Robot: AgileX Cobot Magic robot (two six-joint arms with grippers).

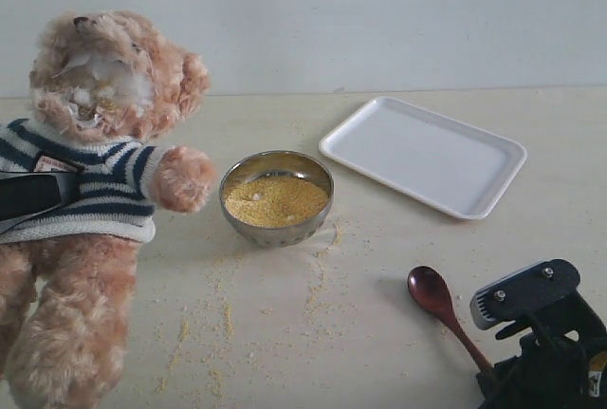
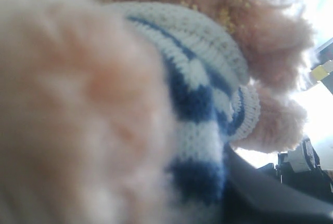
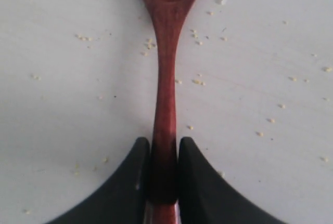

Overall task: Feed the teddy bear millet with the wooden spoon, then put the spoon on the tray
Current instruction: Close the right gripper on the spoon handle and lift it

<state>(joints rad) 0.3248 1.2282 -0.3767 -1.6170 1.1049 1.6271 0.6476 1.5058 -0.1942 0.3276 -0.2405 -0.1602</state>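
- Plush and by far the biggest thing, the teddy bear point(image 1: 95, 191) sat upright at the left of the exterior view, one paw reaching toward the steel bowl point(image 1: 275, 235). Yellow specks clung to the fur near its muzzle, so I judged some feeding might be done, though I could not be sure.
- The tray point(image 1: 424, 155) lay at the far right with nothing on it, so the last step was plainly not done.
- My left gripper point(image 1: 33, 195) showed as a dark bar across the striped sweater, pressed against the bear. Its wrist view was all fur and knit, and I could not tell how wide its jaws stood or whether they pinched anything.
- My right gripper point(image 3: 165, 146) sat low at the near right, its jaws closed tight on the handle of the wooden spoon point(image 1: 441, 306).
- The steel bowl stood just beside the paw, between bear and tray, heaped with millet point(image 1: 276, 200).
- The spoon pointed bowl-first toward the millet, low over the table point(image 1: 398, 267). I could not tell if it touched. Its small oval bowl looked empty, and it was well apart from both the steel bowl and the tray.
- Nothing stood between the spoon and either of them, so I judged both paths open.
- Loose grains point(image 1: 223, 319) were strewn before the steel bowl, no hindrance.
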